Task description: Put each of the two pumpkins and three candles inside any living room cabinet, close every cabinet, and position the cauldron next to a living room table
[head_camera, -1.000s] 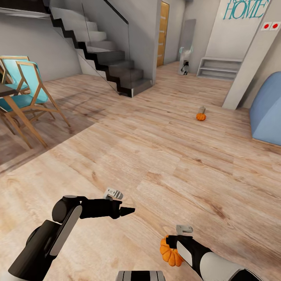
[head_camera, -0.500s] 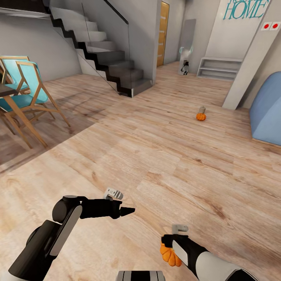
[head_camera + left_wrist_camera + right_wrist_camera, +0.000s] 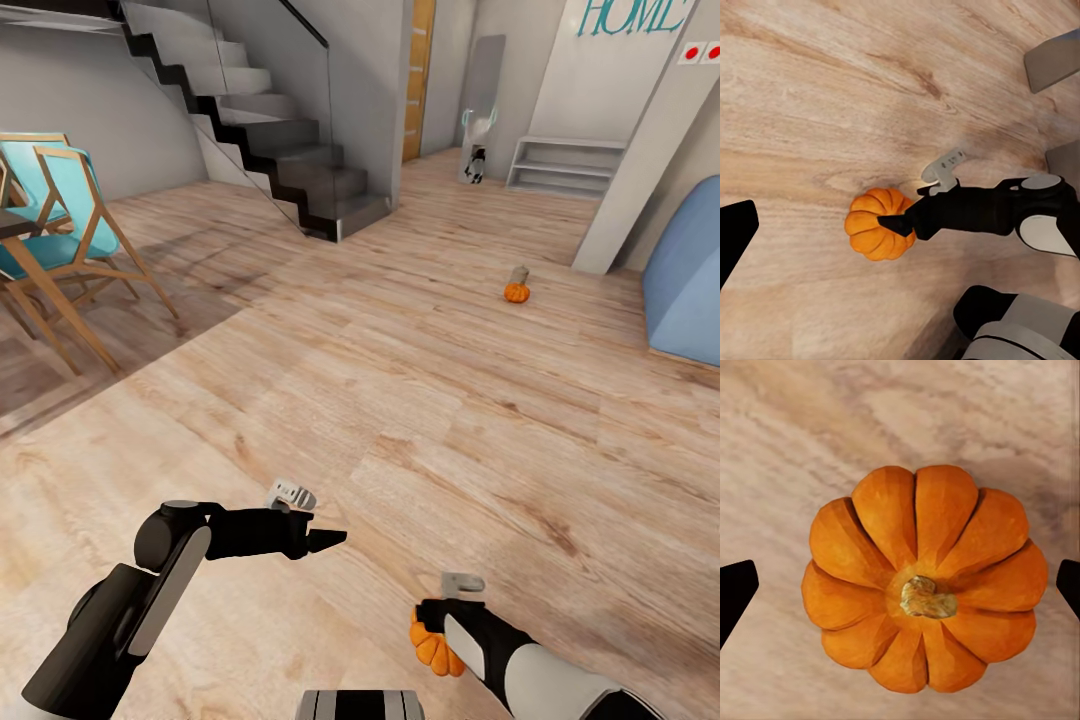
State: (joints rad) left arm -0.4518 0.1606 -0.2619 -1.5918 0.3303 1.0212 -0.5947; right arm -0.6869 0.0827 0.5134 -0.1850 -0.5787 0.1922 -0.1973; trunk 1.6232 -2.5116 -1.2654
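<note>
Right wrist view — right pincer (image 3: 900, 585) spread wide over a pumpkin (image 3: 924, 577) at frame center; left pincer (image 3: 335, 540) spread wide too, empty.

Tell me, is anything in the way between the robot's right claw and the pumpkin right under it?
Nothing visible is. In the right wrist view the pumpkin sits on bare wood floor between the two fingertips, stem up. The right gripper is open above it; whether the fingers touch it yet is unclear.
</note>
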